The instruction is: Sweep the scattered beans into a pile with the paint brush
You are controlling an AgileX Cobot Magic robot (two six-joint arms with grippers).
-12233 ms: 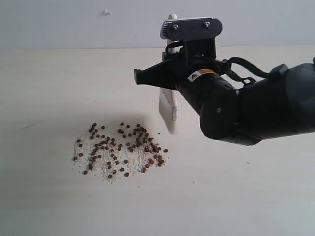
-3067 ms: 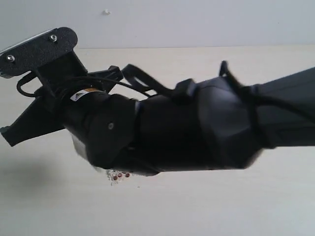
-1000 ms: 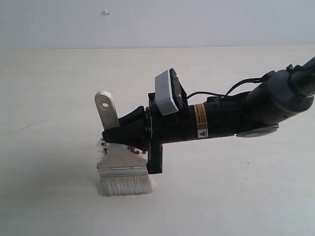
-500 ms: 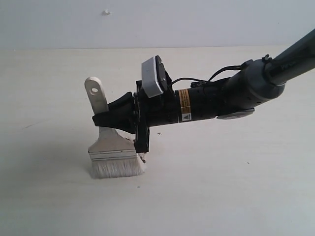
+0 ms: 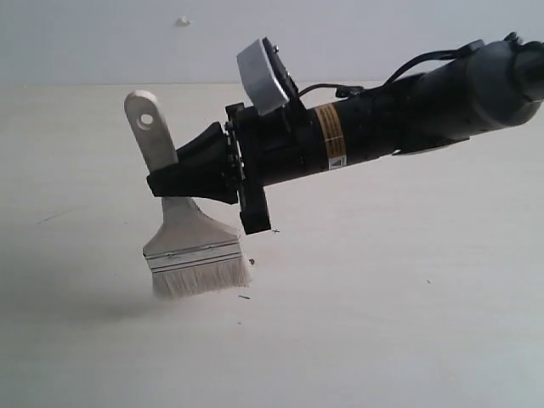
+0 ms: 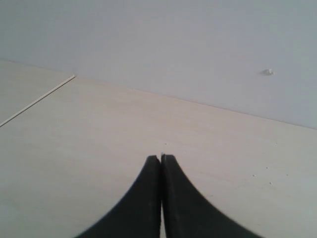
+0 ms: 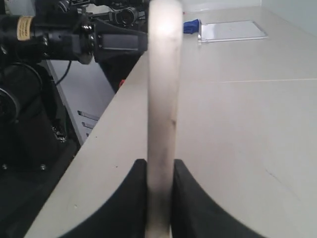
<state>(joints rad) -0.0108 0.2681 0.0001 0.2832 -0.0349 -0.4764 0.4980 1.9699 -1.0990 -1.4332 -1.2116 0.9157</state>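
Paint brush is tilted, handle end with the hole up and leaning left, bristles down at the table, left of centre in the exterior view. Can't tell if the bristle tips touch the surface. Right gripper is clamped on the wooden handle above the metal band, arm reaching in from the right. Right wrist view: handle pinched between both fingers. Left gripper has jaws pressed together, nothing in it, over bare tabletop.
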